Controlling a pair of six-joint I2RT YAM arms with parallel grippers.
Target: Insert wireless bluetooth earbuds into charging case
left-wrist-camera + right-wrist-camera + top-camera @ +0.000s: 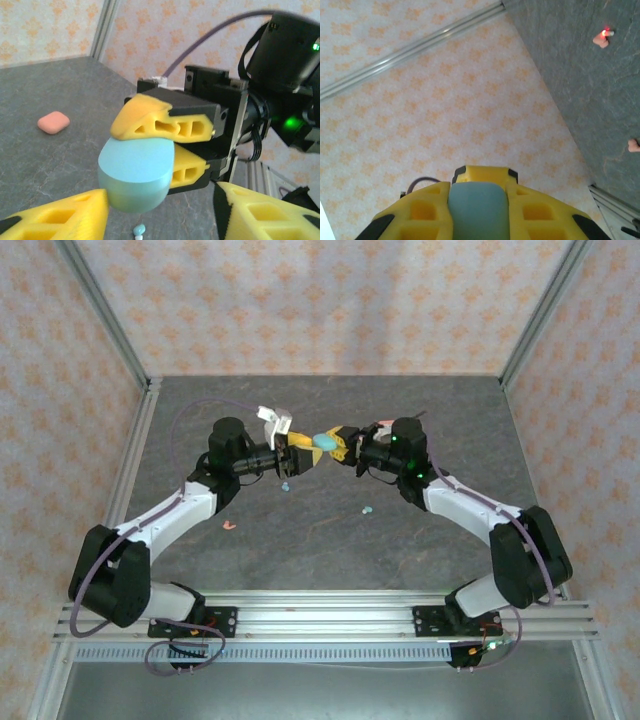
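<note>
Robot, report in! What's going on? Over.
Right gripper shut on teal case, midair. Left gripper open, close by. Earbuds loose on table. Nothing in the way.

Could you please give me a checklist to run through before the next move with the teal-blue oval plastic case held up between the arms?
1. Right gripper holds the teal-blue oval plastic case: ok, its yellow fingers clamp the case on both sides.
2. Left gripper ready to take hold: ok, its fingers are spread wider than the case.
3. Case lid open: not ok, it is shut.
4. Earbud in a gripper: not ok. A tiny teal-blue plastic earbud lies on the grey table.
5. Coral-pink oval plastic case out of the way: ok, it lies on the table, apart from both grippers.
</note>
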